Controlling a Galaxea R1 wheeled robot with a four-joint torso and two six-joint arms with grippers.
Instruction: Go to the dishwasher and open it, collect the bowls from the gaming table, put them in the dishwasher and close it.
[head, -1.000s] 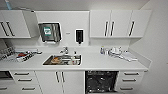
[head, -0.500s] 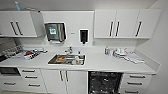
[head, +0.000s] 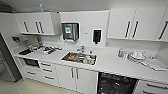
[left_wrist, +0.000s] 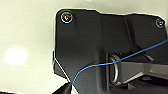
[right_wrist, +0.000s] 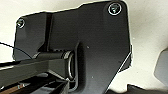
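Note:
The dishwasher (head: 116, 83) sits under the white countertop (head: 110, 65), right of the sink. Its dark interior with wire racks faces me, and its lower part is cut off by the picture's bottom edge. The bowls and the gaming table are out of view. In both wrist views my own dark plates hang over a pale floor.
A steel sink (head: 79, 58) holds dishes. Clutter lies on the counter at the left (head: 47, 49) and at the right (head: 140, 56). White drawers (head: 47, 71) and cupboard doors (head: 75, 77) line the base, wall cabinets (head: 37, 23) hang above. A tall dark unit (head: 7, 62) stands at the far left.
The whole kitchen has slid to the right in the head view, so the camera has turned left. Nothing on the counter has moved.

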